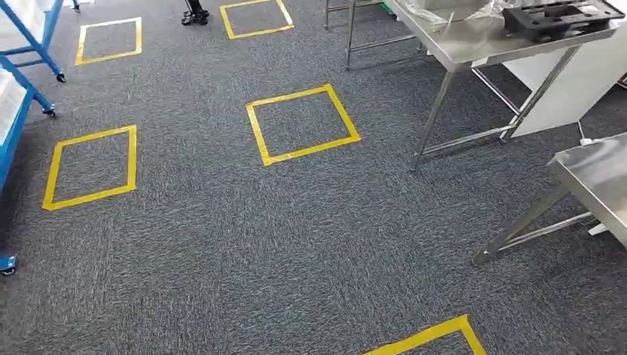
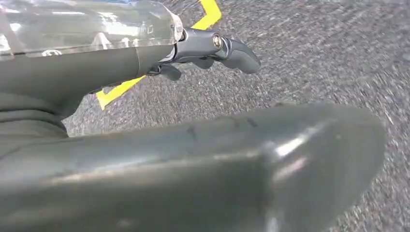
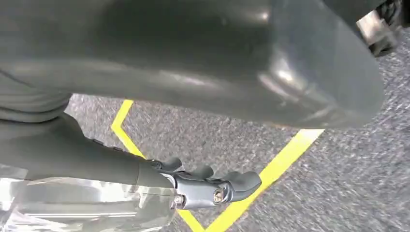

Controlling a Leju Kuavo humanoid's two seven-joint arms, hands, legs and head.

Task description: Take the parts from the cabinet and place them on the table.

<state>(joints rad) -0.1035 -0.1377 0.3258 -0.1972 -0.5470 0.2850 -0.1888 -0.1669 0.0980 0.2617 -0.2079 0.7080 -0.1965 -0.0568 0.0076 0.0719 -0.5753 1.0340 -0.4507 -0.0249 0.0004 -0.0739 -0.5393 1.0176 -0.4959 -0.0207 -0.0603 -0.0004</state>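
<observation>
Both hands are open and empty; steel table (image 1: 473,41) far right.

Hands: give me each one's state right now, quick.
Left hand: open, holds nothing.
Right hand: open and empty likewise.
</observation>
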